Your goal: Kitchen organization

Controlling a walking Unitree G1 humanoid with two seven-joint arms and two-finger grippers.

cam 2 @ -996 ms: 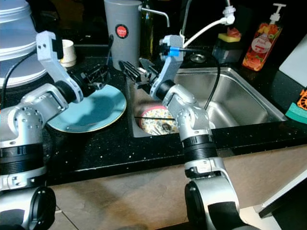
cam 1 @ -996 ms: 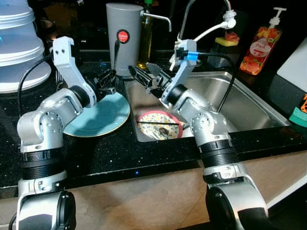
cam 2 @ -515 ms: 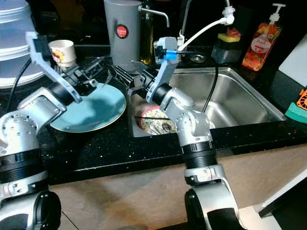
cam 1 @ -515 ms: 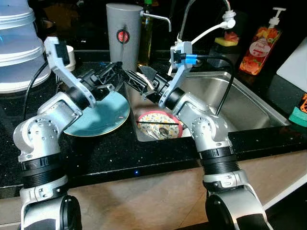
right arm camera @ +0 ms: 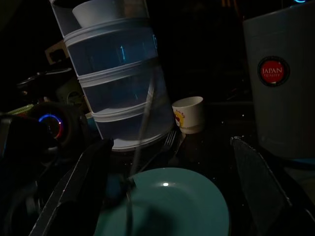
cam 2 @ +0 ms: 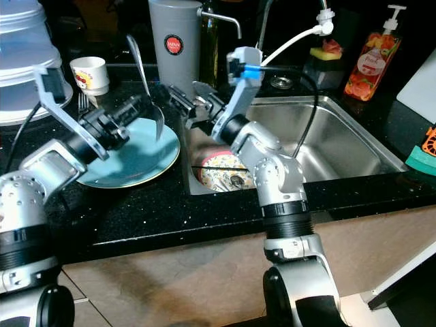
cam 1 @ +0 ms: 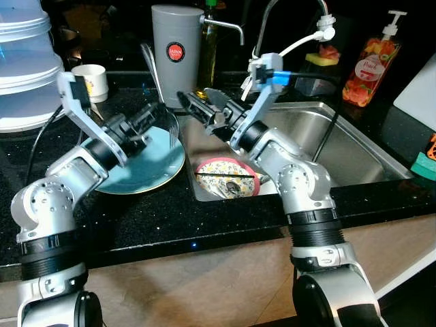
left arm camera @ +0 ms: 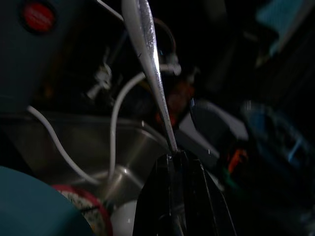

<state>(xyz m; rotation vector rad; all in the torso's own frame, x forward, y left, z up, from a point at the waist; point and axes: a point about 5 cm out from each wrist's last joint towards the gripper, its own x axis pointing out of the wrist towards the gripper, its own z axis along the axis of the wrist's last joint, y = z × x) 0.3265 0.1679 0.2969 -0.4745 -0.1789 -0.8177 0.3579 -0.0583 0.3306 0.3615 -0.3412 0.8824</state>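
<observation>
- Nearest in the sink (cam 1: 354, 160), at its left end, a patterned bowl (cam 1: 227, 177) with a red rim sits unwashed, a dark utensil lying across it; this looks like work not yet done.
- On the black counter (cam 1: 157, 218) just left of the sink lies a teal plate (cam 1: 146, 163), bare, so it may already be dealt with.
- The left gripper (cam 1: 153, 119) hangs over the plate's far edge, its fingers clamped on the end of a spoon (cam 2: 143, 75) that stands up and leans back, handle end uppermost; the left wrist view shows the handle pinched between the finger bases.
- The right gripper (cam 1: 204, 109) reaches across the sink's left corner, jaws apart and holding nothing, close beside the spoon.
- Behind them stands a grey canister (cam 1: 176, 51) with a red label, likely a water filter.
- Farther left, a small cup (cam 2: 89, 73) and a fork (right arm camera: 167, 142) lie by a stack of white containers (right arm camera: 115, 73); these still need sorting.
- At the back right, a soap bottle (cam 1: 371, 68) and a sponge (cam 1: 323, 58).
- I judge the task early to midway.
</observation>
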